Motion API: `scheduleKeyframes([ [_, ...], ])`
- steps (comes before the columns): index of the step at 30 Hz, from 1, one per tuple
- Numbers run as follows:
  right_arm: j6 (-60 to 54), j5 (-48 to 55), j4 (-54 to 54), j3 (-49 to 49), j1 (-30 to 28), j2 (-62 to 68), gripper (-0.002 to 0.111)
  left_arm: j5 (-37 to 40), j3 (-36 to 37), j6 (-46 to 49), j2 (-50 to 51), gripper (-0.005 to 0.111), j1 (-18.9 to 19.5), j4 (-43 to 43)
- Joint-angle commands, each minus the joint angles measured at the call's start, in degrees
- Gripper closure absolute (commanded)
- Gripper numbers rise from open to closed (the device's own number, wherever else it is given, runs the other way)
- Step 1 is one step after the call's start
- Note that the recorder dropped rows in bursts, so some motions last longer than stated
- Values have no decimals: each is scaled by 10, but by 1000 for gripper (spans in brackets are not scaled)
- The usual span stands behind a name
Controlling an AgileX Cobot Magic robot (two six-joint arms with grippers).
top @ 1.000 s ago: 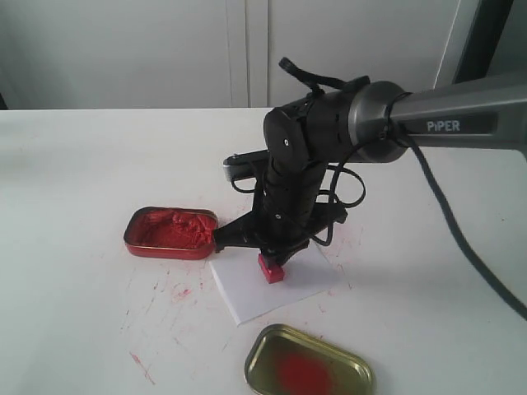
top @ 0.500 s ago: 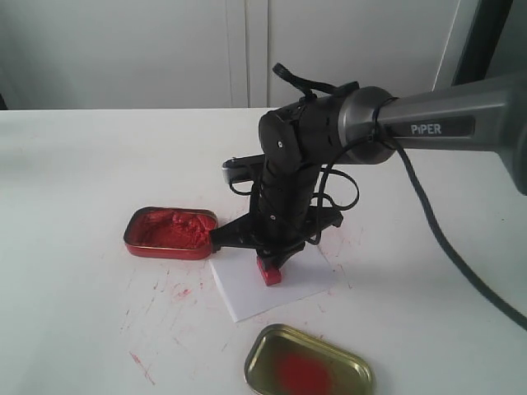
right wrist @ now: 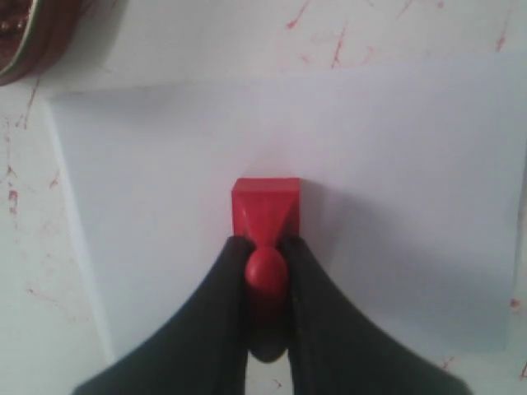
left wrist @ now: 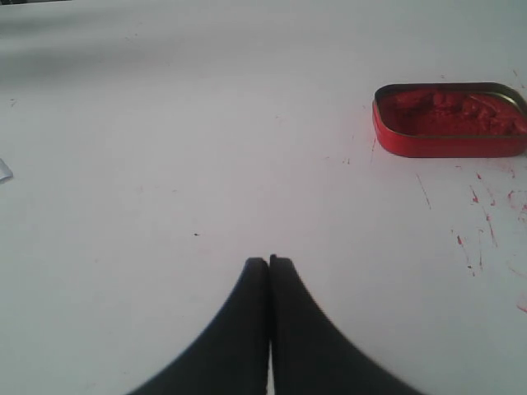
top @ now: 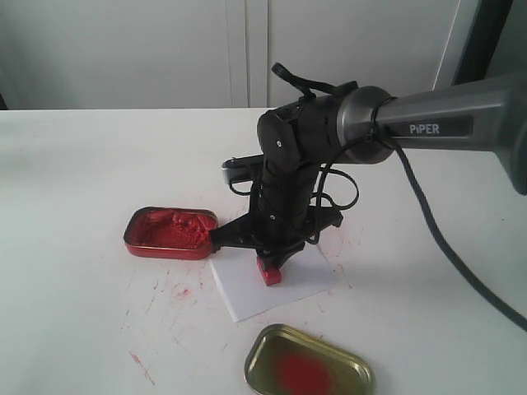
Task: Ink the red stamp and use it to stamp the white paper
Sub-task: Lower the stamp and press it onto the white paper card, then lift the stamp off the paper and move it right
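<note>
The small red stamp (top: 268, 271) stands with its square base down on the white paper (top: 247, 290), near the sheet's middle. My right gripper (top: 273, 257) reaches straight down over it and is shut on the stamp's knob. In the right wrist view the red stamp (right wrist: 265, 210) sits flat on the white paper (right wrist: 395, 164), its rounded knob pinched between the two black fingers (right wrist: 226, 280). My left gripper (left wrist: 268, 262) is shut on nothing, hovering over bare table; it does not show in the exterior view.
The open red tin of ink paste (top: 170, 232) lies just left of the paper and shows in the left wrist view as the red tin (left wrist: 449, 119). A gold tin lid (top: 309, 364) with a red smear lies at the front. Red ink flecks mark the table (top: 156, 296).
The right arm has moved down slightly with the stamp on the paper. Over the last half second nothing has visibly moved.
</note>
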Motion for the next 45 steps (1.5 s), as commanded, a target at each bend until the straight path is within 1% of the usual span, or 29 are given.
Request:
scheduleKeyframes([
  [1,3,-7,-4,22,0,4,108,0,3,-1,-2,107,2,-5],
  [16,3,-23,3,22,0,-87,108,0,3,-1,-2,107,2,-5],
  [20,3,-35,36,22,-14,-87,108,0,3,-1,-2,107,2,-5],
  [22,-25,-35,49,22,-23,-87,108,0,3,-1,-2,107,2,-5],
  [25,-71,-33,103,23,-32,-87,108,0,3,-1,-2,107,2,-5],
  [33,-84,-39,122,34,-47,-87,108,0,3,-1,-2,107,2,-5],
  [45,-188,-30,241,34,-93,-88,108,0,3,-1,-2,107,2,-5],
])
